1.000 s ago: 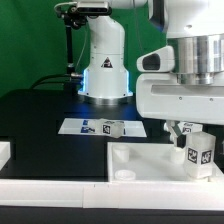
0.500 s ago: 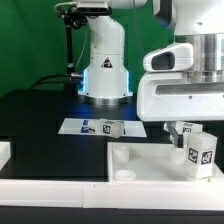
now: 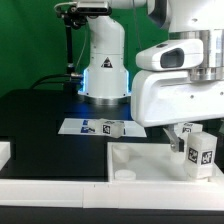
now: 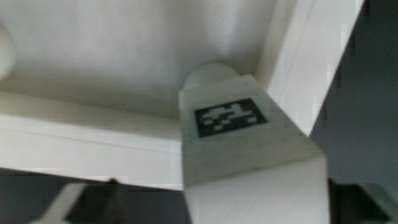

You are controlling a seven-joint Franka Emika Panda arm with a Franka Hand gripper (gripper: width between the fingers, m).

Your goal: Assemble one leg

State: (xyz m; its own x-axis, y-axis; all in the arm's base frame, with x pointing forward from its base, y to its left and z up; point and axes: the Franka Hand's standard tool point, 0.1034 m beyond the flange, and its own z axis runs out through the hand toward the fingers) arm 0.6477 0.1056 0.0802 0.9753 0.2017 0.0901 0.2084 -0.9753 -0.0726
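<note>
My gripper (image 3: 190,132) is open and closing around a stubby white leg (image 3: 200,153) with black-and-white tags. The leg stands upright at the far right inside of the white tray (image 3: 140,158), on its floor. In the wrist view the leg (image 4: 235,135) fills the middle, its tag facing the camera, beside the tray's raised rim (image 4: 311,60). My gripper (image 4: 240,205) is mostly hidden behind the leg; a dark finger (image 4: 86,200) shows at one side. A second leg (image 3: 108,128) lies on the marker board (image 3: 78,126).
The robot's base (image 3: 105,65) stands behind the marker board. A round boss (image 3: 124,176) sits at the tray's near corner. Another white part (image 3: 4,152) pokes in at the exterior view's left edge. The black table (image 3: 45,120) spreads to the exterior view's left.
The hand has turned about its own axis above the tray. The leg stays at nearly the same spot.
</note>
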